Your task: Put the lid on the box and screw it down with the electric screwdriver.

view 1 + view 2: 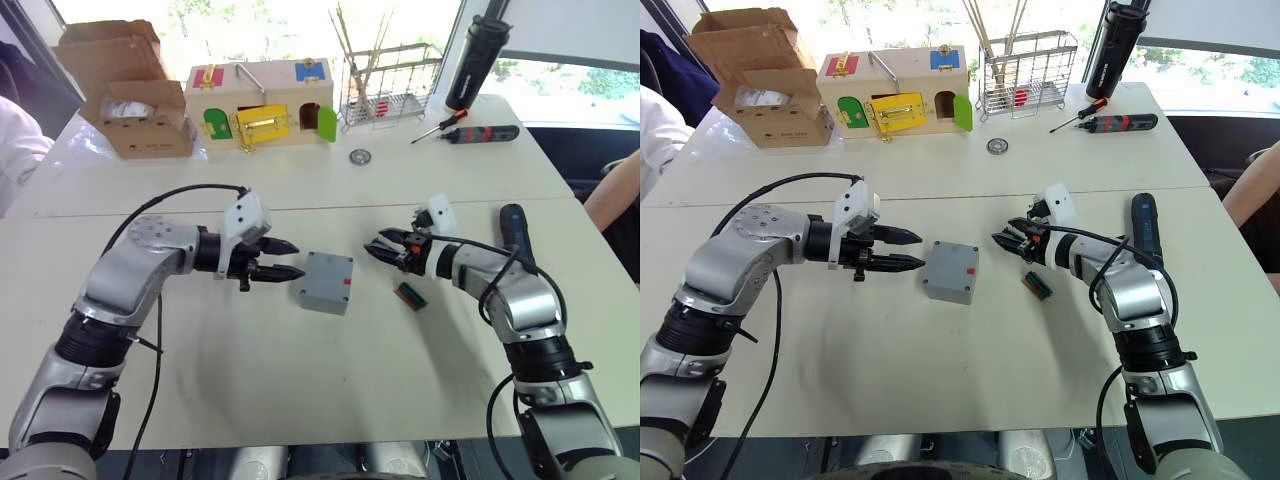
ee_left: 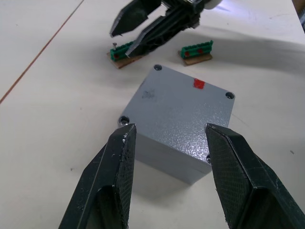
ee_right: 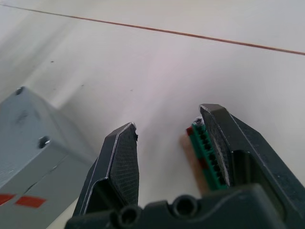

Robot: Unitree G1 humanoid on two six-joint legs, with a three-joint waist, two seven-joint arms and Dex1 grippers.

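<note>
The grey box (image 1: 322, 290) stands at the table's middle with the lid (image 2: 183, 102) lying flat on top, screw heads at its corners and a red mark (image 2: 198, 84) on it. My left gripper (image 1: 297, 258) is open just left of the box, fingers pointing towards it. Right of the box hovers my right gripper (image 1: 372, 249), open and empty, beside a green terminal block (image 3: 207, 152). The dark blue electric screwdriver (image 1: 517, 232) lies on the table beyond my right forearm.
A second green block (image 2: 196, 51) lies near the first. Along the back stand a cardboard carton (image 1: 130, 90), a wooden latch box (image 1: 262, 100), a wire rack (image 1: 388, 85), a tall black cylinder (image 1: 480, 55) and a black-and-red tool (image 1: 485, 133). A person's arm (image 1: 612, 195) is at the right edge.
</note>
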